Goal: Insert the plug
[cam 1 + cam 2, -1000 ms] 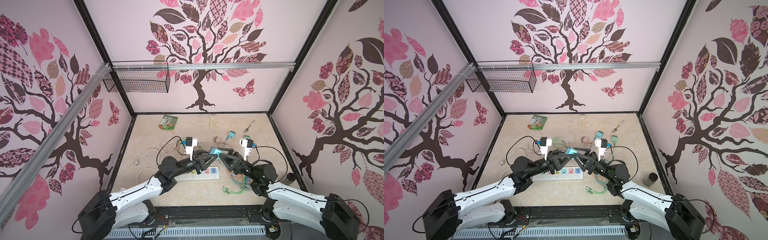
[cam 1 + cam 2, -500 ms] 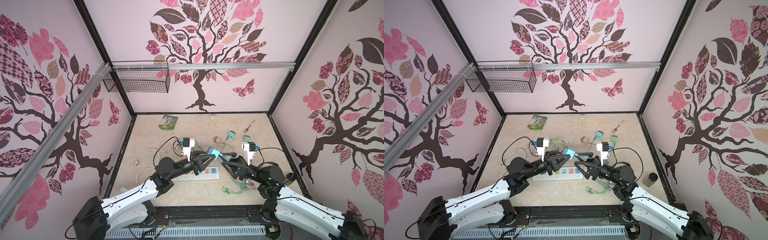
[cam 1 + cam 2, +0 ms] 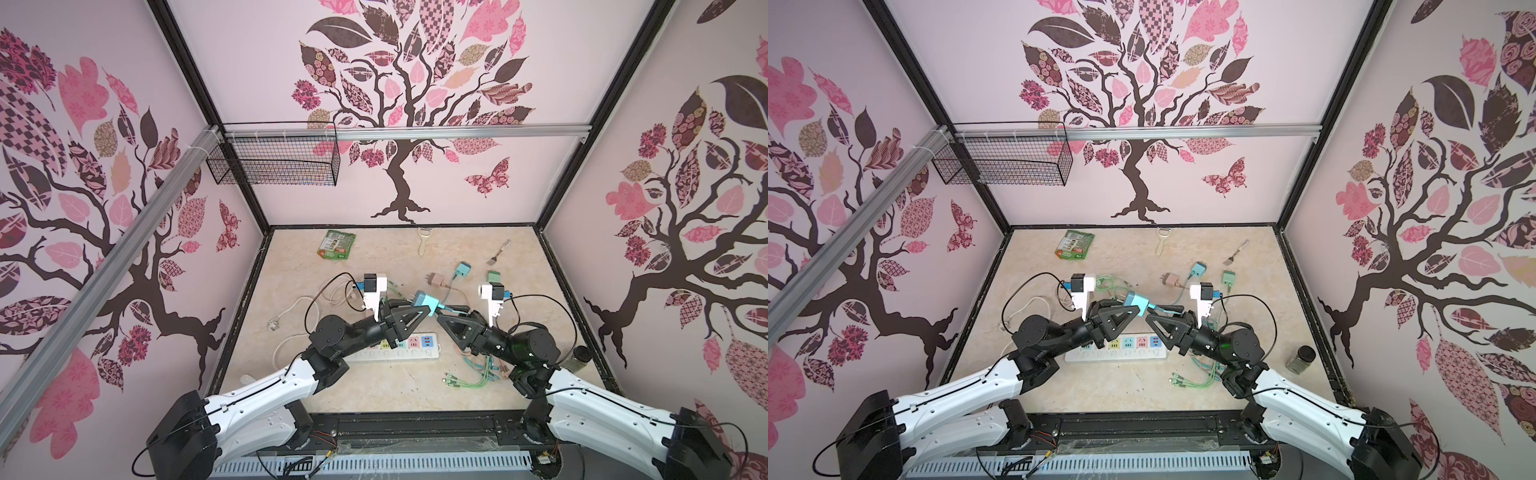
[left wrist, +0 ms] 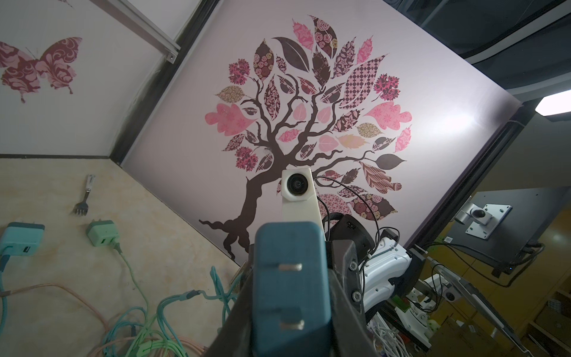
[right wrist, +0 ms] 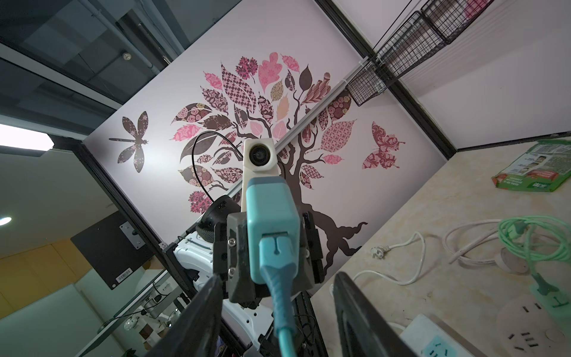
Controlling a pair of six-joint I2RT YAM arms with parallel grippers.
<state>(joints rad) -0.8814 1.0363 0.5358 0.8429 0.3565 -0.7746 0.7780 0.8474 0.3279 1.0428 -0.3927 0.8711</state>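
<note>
A teal plug point(image 3: 426, 301) point(image 3: 1136, 300) hangs in the air above the white power strip point(image 3: 409, 352) point(image 3: 1121, 354), with my left gripper point(image 3: 419, 311) point(image 4: 290, 309) shut on its sides. In the left wrist view its two metal prongs face the camera on the plug point(image 4: 290, 278). The right wrist view shows the plug point(image 5: 272, 222) from its cable end. Its teal cable point(image 5: 279, 296) runs down between the spread fingers of my right gripper point(image 3: 442, 319) point(image 5: 276, 312). That gripper is open and neither finger touches the cable.
Behind the grippers lie a pink adapter point(image 3: 434, 279), a teal one point(image 3: 462, 269) and a green one point(image 3: 494, 276). A fork point(image 3: 498, 253), a peeler point(image 3: 423, 241) and a green packet point(image 3: 337, 245) sit at the back. Loose cable ends point(image 3: 469, 374) and a jar point(image 3: 579, 357) are on the right.
My right gripper drew back to the right, then came in again behind the plug. The left gripper has kept the plug and shifted a little.
</note>
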